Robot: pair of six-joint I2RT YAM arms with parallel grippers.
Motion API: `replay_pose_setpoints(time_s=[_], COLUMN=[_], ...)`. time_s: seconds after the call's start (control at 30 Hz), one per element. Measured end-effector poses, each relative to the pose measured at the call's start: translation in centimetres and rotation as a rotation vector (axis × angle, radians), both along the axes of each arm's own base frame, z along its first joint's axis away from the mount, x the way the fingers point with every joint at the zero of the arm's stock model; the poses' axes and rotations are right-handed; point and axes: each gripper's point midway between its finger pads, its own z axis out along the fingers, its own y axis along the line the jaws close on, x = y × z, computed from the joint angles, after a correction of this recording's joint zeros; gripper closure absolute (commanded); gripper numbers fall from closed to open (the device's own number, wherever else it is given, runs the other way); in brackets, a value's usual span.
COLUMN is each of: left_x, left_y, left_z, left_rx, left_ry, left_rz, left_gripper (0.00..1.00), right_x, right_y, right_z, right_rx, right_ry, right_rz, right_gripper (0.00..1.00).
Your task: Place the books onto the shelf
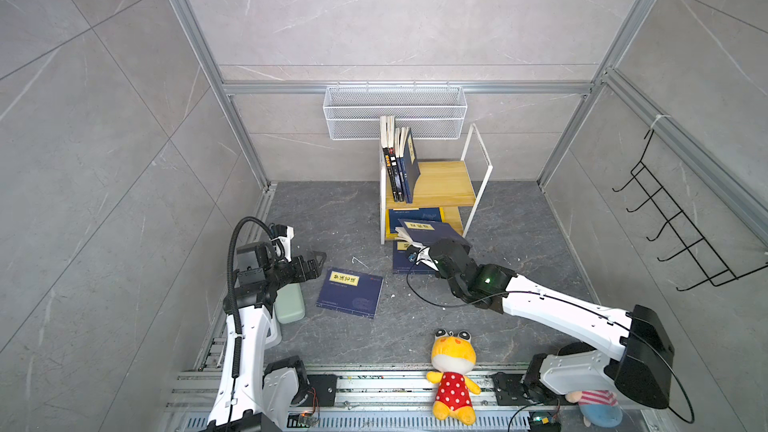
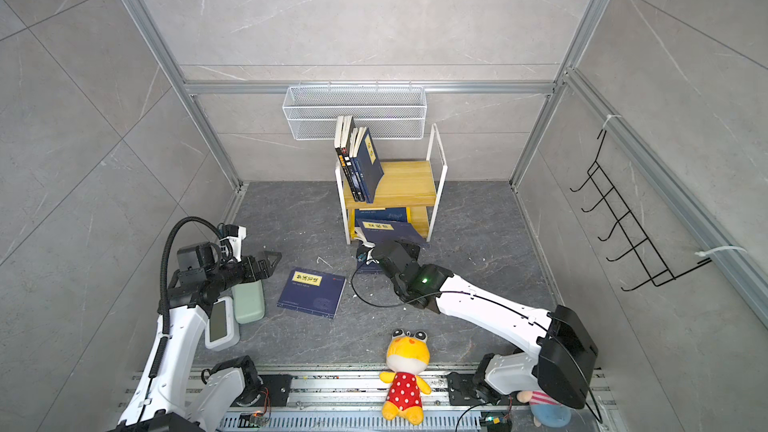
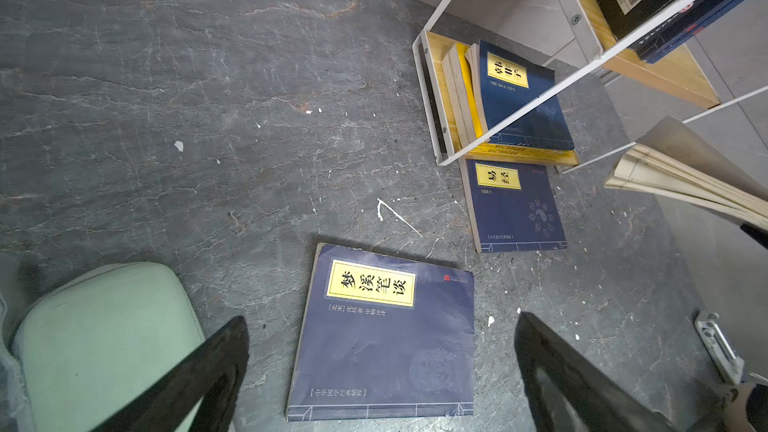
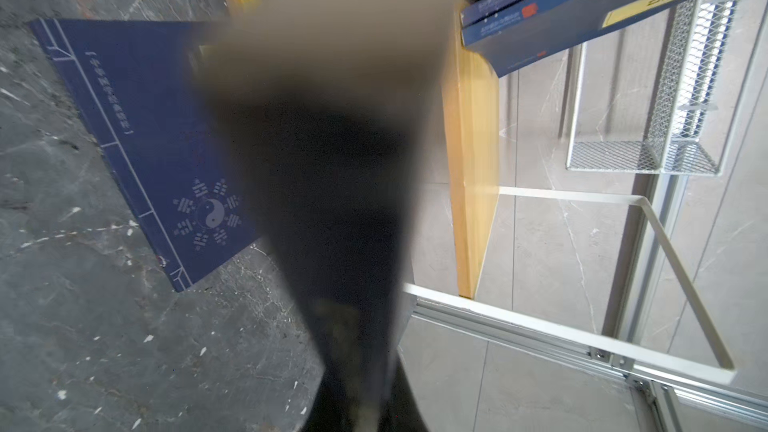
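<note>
— In front of the shelf (image 1: 451, 184), my right gripper (image 1: 417, 252) pinches a book (image 1: 434, 231). Step?
— Shelving it, I'd say: needs sliding in flat onto the lower-tier books. Left gripper (image 3: 381, 317) gapes near the floor book (image 1: 350, 292).

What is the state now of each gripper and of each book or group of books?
left gripper: open, empty.
right gripper: shut on the held book.
held book: lifted, tilted, before the shelf.
top-tier books: standing.
lower-tier books: lying flat.
book by the left gripper: flat on floor.
book before the shelf: flat on floor.
</note>
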Motion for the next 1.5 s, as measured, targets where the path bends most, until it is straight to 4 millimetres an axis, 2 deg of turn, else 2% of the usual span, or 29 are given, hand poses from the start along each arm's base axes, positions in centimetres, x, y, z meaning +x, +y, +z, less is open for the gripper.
replay_pose_setpoints(time_s=[0.27, 0.47, 0.77, 1.1, 1.3, 1.5], left_x=[0.1, 0.1, 0.2, 0.4, 0.4, 0.5], left_y=[0.5, 0.5, 0.6, 0.6, 0.6, 0.6], left_z=[-0.2, -0.1, -0.3, -0.6, -0.6, -0.5], left_rx=[0.041, 0.045, 0.047, 0.045, 0.044, 0.044], left_ry=[-0.007, -0.009, -0.004, 0.005, 0.005, -0.001], left_rz=[0.006, 0.006, 0.007, 0.007, 0.007, 0.006], left_gripper=[0.0, 0.0, 0.0, 0.0, 0.0, 0.0], right_x=[2.8, 4.4, 6.7, 8.1, 8.1, 7.6], right_y=[0.3, 1.1, 1.9, 2.6, 2.7, 2.5], right_z=[-0.4, -0.2, -2.8, -2.8, -5.0, -6.2], right_rx=[-0.085, -0.079, -0.092, -0.058, -0.083, -0.09], right_ry=[-0.03, -0.058, -0.057, -0.106, -0.063, -0.015], right_rz=[-0.051, -0.061, -0.081, -0.087, -0.086, -0.087], right_gripper=[1.0, 1.0, 1.0, 1.0, 1.0, 1.0])
